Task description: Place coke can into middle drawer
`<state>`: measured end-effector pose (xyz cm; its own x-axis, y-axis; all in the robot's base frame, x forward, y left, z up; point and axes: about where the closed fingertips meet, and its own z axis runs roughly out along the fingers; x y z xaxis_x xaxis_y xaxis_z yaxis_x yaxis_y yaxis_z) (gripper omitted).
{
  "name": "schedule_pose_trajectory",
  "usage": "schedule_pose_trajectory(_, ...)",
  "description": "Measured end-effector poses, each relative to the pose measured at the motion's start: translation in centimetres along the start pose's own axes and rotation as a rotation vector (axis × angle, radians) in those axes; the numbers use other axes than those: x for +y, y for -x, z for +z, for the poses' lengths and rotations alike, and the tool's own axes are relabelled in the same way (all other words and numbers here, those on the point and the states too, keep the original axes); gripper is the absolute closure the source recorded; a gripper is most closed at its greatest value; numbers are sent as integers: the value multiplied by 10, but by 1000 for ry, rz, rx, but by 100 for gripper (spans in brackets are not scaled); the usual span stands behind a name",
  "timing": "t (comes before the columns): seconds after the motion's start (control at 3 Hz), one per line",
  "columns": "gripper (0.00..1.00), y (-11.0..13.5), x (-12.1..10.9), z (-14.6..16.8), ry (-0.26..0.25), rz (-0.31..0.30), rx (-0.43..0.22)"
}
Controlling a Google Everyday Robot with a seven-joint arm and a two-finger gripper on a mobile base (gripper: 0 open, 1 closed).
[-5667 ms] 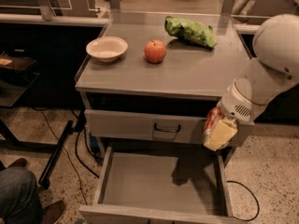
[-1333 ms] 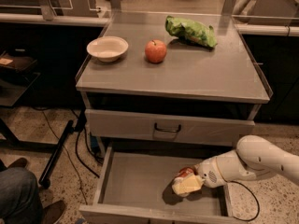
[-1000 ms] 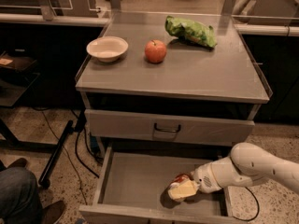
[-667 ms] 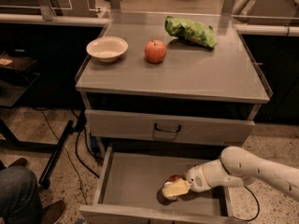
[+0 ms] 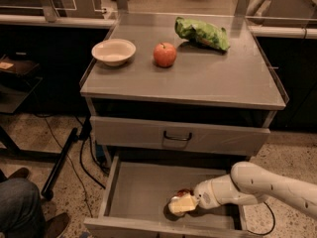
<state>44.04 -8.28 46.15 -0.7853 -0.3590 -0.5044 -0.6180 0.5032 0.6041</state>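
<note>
Most done: tool (image 5: 182,204) clasps can (image 5: 184,193) low inside drawer (image 5: 138,187), near its front wall; only letting go is left.

Coke can (image 5: 185,192): red, only a small part showing, low over drawer floor toward front right; pose not discernible. Middle drawer (image 5: 141,187): wide, shallow, grey metal, pulled open, floor flat. Gripper (image 5: 181,204): pale, inside drawer, covering can's near side.

A single high camera looks steeply down from the near side, facing the far wall. The cabinet top (image 5: 198,78) fills mid-frame, with the open middle drawer (image 5: 143,192) nearest and the gripper (image 5: 181,203) at its near right.
</note>
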Motion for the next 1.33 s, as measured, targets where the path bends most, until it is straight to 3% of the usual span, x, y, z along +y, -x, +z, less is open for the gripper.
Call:
schedule_pose_trajectory(0.67, 100, 32, -14, 17, -168, -47, -99)
schedule_pose_trajectory(1.0, 100, 31, -14, 18, -167, -44, -98)
schedule_pose_trajectory(1.33, 100, 23, -21, 32, -143, 18, -135)
